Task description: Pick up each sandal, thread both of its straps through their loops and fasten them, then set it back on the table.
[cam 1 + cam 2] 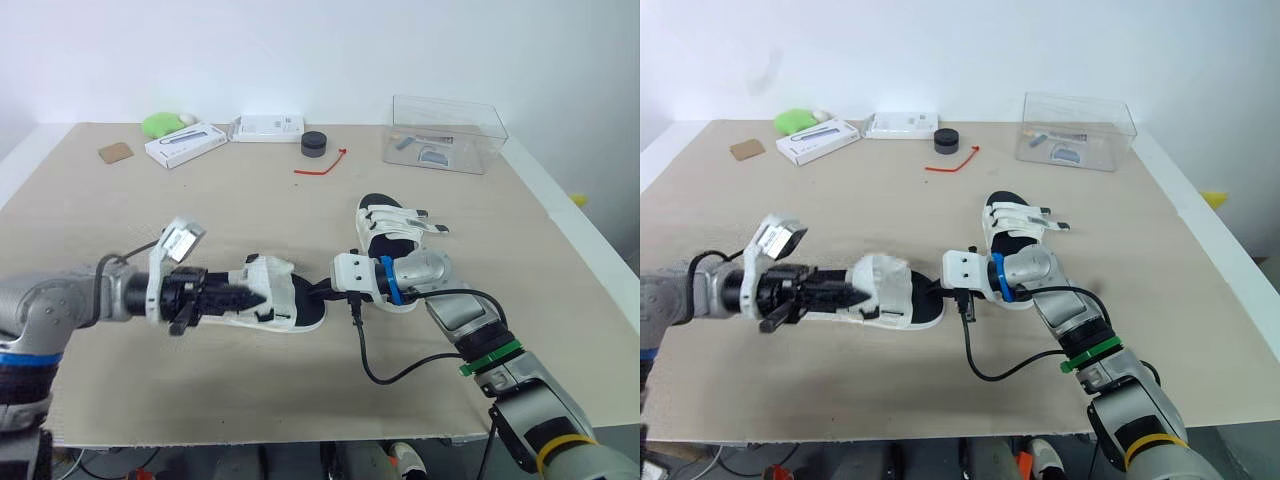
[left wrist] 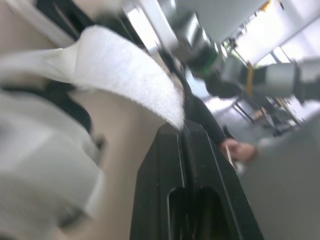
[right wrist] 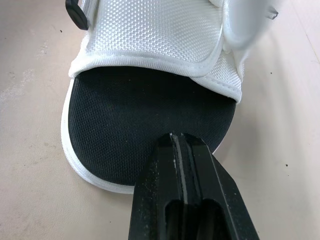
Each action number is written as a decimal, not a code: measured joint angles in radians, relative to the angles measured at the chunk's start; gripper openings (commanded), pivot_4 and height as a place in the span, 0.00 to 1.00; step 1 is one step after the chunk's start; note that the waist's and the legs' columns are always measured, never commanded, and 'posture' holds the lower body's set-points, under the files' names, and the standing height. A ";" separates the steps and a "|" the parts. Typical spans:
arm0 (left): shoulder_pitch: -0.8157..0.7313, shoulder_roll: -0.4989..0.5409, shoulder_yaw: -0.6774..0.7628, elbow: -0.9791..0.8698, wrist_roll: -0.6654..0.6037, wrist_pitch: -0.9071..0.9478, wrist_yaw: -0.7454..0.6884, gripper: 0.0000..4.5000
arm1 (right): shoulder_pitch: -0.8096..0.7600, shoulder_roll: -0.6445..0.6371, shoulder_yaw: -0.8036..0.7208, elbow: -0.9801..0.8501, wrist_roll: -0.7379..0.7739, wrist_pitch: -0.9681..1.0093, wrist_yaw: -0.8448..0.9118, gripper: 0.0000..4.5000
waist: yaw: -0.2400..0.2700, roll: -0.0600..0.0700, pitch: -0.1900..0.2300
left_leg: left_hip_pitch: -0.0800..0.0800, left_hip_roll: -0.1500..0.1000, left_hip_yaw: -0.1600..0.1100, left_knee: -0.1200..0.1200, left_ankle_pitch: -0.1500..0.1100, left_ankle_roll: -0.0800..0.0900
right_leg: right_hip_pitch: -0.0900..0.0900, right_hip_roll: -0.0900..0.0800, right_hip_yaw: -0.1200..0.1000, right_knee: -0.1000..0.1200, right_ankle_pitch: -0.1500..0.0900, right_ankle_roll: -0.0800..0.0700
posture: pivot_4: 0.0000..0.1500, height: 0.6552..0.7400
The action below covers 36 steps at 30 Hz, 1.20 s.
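Bright, even light falls from above on the table (image 1: 100, 220), so only soft, faint shadows edge the sandal (image 1: 395, 235). The clear box (image 1: 445, 130) shows mild highlights along its rims. In the left wrist view the background behind the strap (image 2: 125, 75) glares white. The right wrist view is evenly lit.

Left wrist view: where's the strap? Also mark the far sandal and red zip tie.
strap (image 2: 125, 70), left wrist view, its white face.
far sandal (image 1: 392, 222), left eye view, its white straps.
red zip tie (image 1: 318, 170), left eye view, mid-length.
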 measured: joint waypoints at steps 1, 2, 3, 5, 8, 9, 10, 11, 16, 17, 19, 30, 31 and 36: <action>-0.013 -0.009 -0.013 0.011 0.016 -0.009 -0.001 0.01 | -0.001 0.001 0.001 0.000 0.000 0.000 0.000 0.00 | 0.000 0.000 0.000 | 0.000 0.000 0.000 0.000 0.000 0.000 | 0.000 0.000 0.000 0.000 0.000 0.000 | 1.00 1.00; -0.039 -0.021 -0.046 0.037 0.050 -0.029 -0.008 0.01 | -0.001 0.002 0.001 0.001 0.000 -0.001 -0.001 0.00 | 0.000 0.000 0.000 | 0.000 0.000 0.000 0.000 0.000 0.000 | 0.000 0.000 0.000 0.000 0.000 0.000 | 1.00 1.00; -0.060 -0.029 -0.075 0.064 0.084 -0.048 -0.020 0.01 | -0.002 0.003 0.003 0.001 0.000 -0.001 -0.002 0.00 | 0.000 0.000 0.000 | 0.000 0.000 0.000 0.000 0.000 0.000 | 0.000 0.000 0.000 0.000 0.000 0.000 | 1.00 1.00; -0.085 -0.035 -0.128 0.115 0.144 -0.084 -0.057 0.01 | -0.003 0.004 0.005 0.001 0.000 -0.002 -0.004 0.00 | -0.001 0.000 0.000 | 0.000 0.000 0.000 0.000 0.000 0.000 | -0.001 0.000 0.001 0.000 0.000 0.000 | 1.00 1.00; -0.112 -0.036 -0.176 0.172 0.197 -0.108 -0.112 0.01 | -0.003 0.004 0.005 0.000 0.000 -0.003 -0.007 0.00 | -0.001 0.000 0.000 | -0.001 0.000 0.000 0.000 0.000 0.000 | -0.001 0.001 0.000 0.000 0.000 -0.001 | 1.00 1.00; -0.123 -0.036 -0.190 0.187 0.211 -0.111 -0.138 0.01 | -0.003 0.004 0.005 -0.001 0.000 -0.002 -0.010 0.00 | -0.001 0.000 0.000 | -0.001 0.000 0.000 0.000 0.000 0.000 | -0.001 0.000 0.000 0.000 0.000 -0.001 | 1.00 1.00; -0.128 -0.036 -0.199 0.192 0.217 -0.111 -0.155 0.01 | -0.002 0.004 0.005 -0.002 0.000 -0.002 -0.011 0.00 | -0.001 0.000 0.000 | -0.001 0.000 0.000 0.000 0.000 0.000 | -0.001 0.000 0.000 0.000 0.000 0.000 | 1.00 1.00; -0.132 -0.035 -0.208 0.194 0.226 -0.112 -0.175 0.01 | 0.000 0.004 0.005 -0.003 0.000 -0.002 -0.014 0.00 | -0.001 0.000 0.000 | -0.001 0.000 0.000 0.000 0.000 0.000 | -0.001 0.000 0.000 0.000 0.000 0.000 | 1.00 1.00; -0.134 -0.011 -0.250 0.208 0.265 -0.114 -0.258 0.01 | 0.009 0.003 0.003 -0.013 0.000 0.002 -0.023 0.00 | -0.001 0.000 0.000 | -0.001 0.000 0.000 0.000 0.000 0.000 | -0.001 0.001 0.000 0.000 0.000 0.000 | 1.00 1.00; -0.136 -0.010 -0.250 0.212 0.272 -0.114 -0.266 0.01 | 0.011 0.003 0.002 -0.014 0.000 0.003 -0.025 0.00 | -0.001 0.000 0.000 | -0.001 0.000 0.000 0.000 0.000 0.000 | -0.001 0.001 0.000 0.000 0.000 0.000 | 1.00 1.00; -0.152 -0.014 -0.252 0.239 0.299 -0.125 -0.270 0.01 | 0.015 0.001 0.002 -0.020 0.000 0.007 -0.032 0.00 | 0.000 0.000 0.000 | -0.001 0.000 0.000 0.000 0.000 0.000 | -0.001 0.001 0.000 0.000 0.000 0.000 | 1.00 1.00; -0.215 -0.085 -0.228 0.342 0.330 -0.137 -0.247 0.01 | 0.016 0.002 0.001 -0.018 0.000 0.010 -0.036 0.00 | -0.001 0.000 0.000 | -0.002 0.000 0.000 0.002 0.000 0.000 | -0.001 0.001 0.001 0.000 0.001 0.001 | 1.00 1.00; -0.215 -0.087 -0.228 0.343 0.330 -0.134 -0.247 0.01 | 0.016 0.002 0.001 -0.018 0.000 0.010 -0.036 0.00 | -0.001 0.000 0.000 | -0.002 0.000 0.000 0.002 0.000 0.000 | -0.001 0.001 0.001 0.000 0.001 0.001 | 1.00 1.00; -0.215 -0.081 -0.232 0.344 0.332 -0.125 -0.278 0.01 | 0.016 0.002 0.001 -0.017 0.000 0.010 -0.037 0.00 | -0.001 0.000 0.000 | -0.002 0.000 0.000 0.002 0.000 0.000 | -0.001 0.001 0.001 0.000 0.001 0.001 | 1.00 1.00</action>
